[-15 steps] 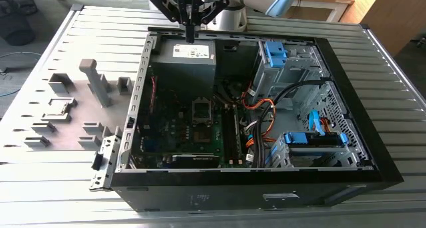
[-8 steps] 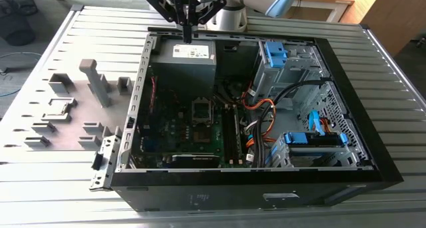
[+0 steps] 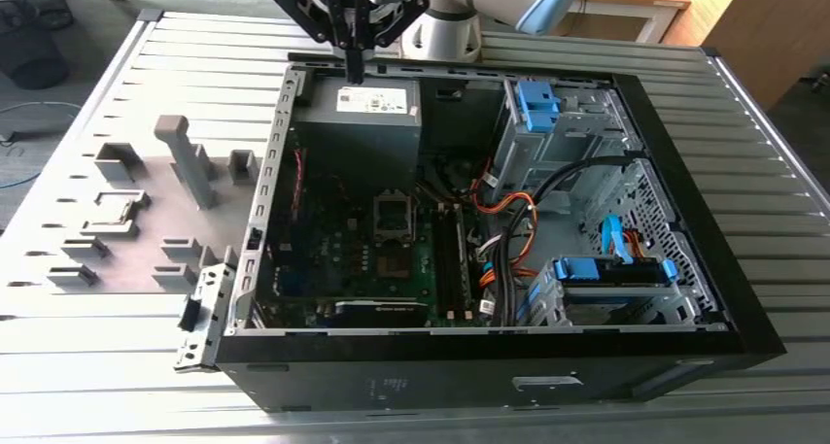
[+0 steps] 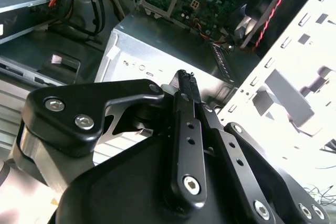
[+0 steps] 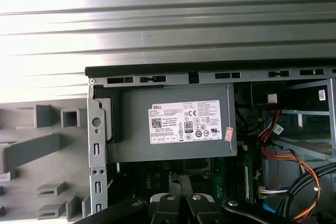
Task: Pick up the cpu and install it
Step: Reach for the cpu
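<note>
small silver-grey square cpu [image 3: 116, 207] lies flat in a grey holder frame [image 3: 99, 222].

The open computer case [image 3: 493, 371] lies on the slatted table [image 3: 117, 405]. A tray of holders [image 3: 78, 187] sits on the table just beside the case, on the exterior view's left. Inside the case, the power box [image 3: 376, 123] is at the far end. The motherboard [image 3: 344, 259] lies nearer, with the socket [image 3: 396, 216] on it. Drive cages [image 3: 558, 133] and cables [image 3: 512, 221] are on the exterior view's right. The gripper [image 3: 353, 73] hangs over the power box's far edge.
</note>
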`<state>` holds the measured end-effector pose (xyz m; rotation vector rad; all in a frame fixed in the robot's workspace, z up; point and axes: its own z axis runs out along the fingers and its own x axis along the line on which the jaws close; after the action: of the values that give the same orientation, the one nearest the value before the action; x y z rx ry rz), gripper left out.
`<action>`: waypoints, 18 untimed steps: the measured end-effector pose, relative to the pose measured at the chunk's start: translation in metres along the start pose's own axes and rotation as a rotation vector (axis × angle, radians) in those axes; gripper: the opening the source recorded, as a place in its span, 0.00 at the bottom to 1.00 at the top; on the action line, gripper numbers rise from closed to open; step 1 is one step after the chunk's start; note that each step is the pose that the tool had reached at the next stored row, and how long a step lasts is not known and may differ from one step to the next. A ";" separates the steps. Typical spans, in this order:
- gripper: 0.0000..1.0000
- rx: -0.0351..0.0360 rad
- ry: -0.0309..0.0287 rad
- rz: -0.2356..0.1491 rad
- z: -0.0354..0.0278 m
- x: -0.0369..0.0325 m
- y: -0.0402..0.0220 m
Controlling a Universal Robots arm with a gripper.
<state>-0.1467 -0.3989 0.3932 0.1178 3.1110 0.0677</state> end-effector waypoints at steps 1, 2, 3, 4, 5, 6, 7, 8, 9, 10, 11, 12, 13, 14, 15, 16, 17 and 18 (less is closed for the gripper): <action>0.11 0.0000 0.0000 0.000 0.0000 0.0013 -0.0001; 0.11 0.0000 0.0000 0.000 -0.0001 0.0027 -0.0002; 0.11 0.0000 0.0000 0.000 -0.0001 0.0040 -0.0003; 0.11 0.0000 0.0000 0.000 -0.0001 0.0053 -0.0004; 0.11 0.0000 0.0000 0.000 -0.0001 0.0066 -0.0005; 0.11 0.0000 0.0000 0.000 -0.0002 0.0079 -0.0006; 0.11 0.0001 0.0000 0.000 -0.0002 0.0091 -0.0007; 0.11 0.0000 0.0000 0.000 -0.0003 0.0103 -0.0008; 0.11 0.0000 0.0000 0.000 -0.0003 0.0111 -0.0008; 0.11 -0.0001 -0.0001 0.000 -0.0002 0.0116 -0.0008; 0.11 0.0000 0.0000 0.000 -0.0003 0.0120 -0.0009; 0.11 0.0000 0.0000 0.000 -0.0003 0.0121 -0.0009; 0.11 0.0001 0.0001 0.000 -0.0003 0.0122 -0.0009; 0.11 0.0000 0.0000 0.000 -0.0003 0.0122 -0.0009; 0.11 0.0000 0.0000 0.000 -0.0003 0.0123 -0.0009; 0.11 0.0000 0.0000 0.000 -0.0003 0.0123 -0.0009; 0.11 0.0000 0.0000 0.000 -0.0003 0.0124 -0.0009; 0.11 0.0000 0.0000 0.000 -0.0003 0.0127 -0.0009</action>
<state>-0.1594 -0.3989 0.3932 0.1180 3.1110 0.0677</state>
